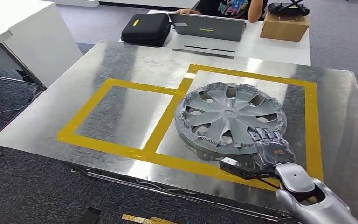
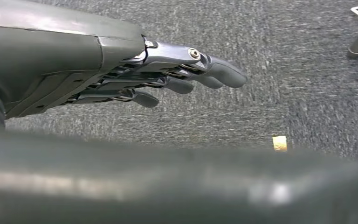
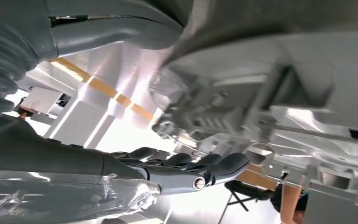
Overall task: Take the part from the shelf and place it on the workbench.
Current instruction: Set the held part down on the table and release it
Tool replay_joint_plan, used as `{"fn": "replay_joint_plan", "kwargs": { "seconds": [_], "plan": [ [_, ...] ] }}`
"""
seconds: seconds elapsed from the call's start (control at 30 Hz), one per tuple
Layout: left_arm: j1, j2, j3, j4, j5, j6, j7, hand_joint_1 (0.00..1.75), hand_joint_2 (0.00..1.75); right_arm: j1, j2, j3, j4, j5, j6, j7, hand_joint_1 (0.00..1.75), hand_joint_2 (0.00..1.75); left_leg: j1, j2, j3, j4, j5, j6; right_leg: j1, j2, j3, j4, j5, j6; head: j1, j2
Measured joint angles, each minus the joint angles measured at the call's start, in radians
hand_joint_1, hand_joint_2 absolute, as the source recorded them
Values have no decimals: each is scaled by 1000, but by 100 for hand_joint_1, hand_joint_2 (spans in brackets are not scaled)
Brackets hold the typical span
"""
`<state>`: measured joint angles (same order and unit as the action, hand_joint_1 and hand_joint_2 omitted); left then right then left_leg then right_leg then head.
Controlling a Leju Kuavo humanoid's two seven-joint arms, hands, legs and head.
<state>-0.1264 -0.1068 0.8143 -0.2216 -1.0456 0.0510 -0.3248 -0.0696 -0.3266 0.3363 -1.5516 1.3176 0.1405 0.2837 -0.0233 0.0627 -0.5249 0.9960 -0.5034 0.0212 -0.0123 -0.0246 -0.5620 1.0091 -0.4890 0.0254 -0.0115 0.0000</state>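
Wheel cover (image 1: 230, 116) flat on workbench (image 1: 121, 60), inside yellow tape (image 1: 121, 119); right hand (image 1: 270, 147) open at its near rim; left hand (image 2: 168, 77) holds nothing, fingers straight.

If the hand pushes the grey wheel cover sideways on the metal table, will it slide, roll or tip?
The wheel cover lies flat and wide, so tipping or rolling seems unlikely. The polished workbench looks smooth, so it would probably slide easily.

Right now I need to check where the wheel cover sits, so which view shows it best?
The head view: the whole wheel cover lies inside the taped square on the workbench, right hand at its near rim. The right wrist view gives a blurred close-up of its underside; the left wrist view faces carpet.
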Motion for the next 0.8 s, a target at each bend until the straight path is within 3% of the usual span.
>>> {"fn": "replay_joint_plan", "kwargs": {
  "seconds": [0.23,0.53,0.67,0.8],
  "plan": [
    [10,3,18,0,17,4,-11,0,0,111,-23,-8,-135,-14,-13,13,0,175,0,-1,-1,0,-1,1,0,-1,0,0,0,0,0,0],
    [21,9,46,0,42,9,-30,0,0,289,-50,19,-358,-104,-116,33,0,175,0,-1,-3,0,-2,0,0,-2,-2,-1,-1,1,0,0],
    [31,11,63,0,58,14,-50,0,0,391,-85,55,-481,-102,-284,52,0,175,0,-1,-3,0,-2,1,0,-2,-2,-1,-1,1,0,0],
    [43,12,78,0,66,21,-68,0,0,493,-96,107,-601,38,-496,126,0,175,0,-1,-3,0,-4,1,0,-1,-1,-1,-3,1,0,0]
  ]
}}
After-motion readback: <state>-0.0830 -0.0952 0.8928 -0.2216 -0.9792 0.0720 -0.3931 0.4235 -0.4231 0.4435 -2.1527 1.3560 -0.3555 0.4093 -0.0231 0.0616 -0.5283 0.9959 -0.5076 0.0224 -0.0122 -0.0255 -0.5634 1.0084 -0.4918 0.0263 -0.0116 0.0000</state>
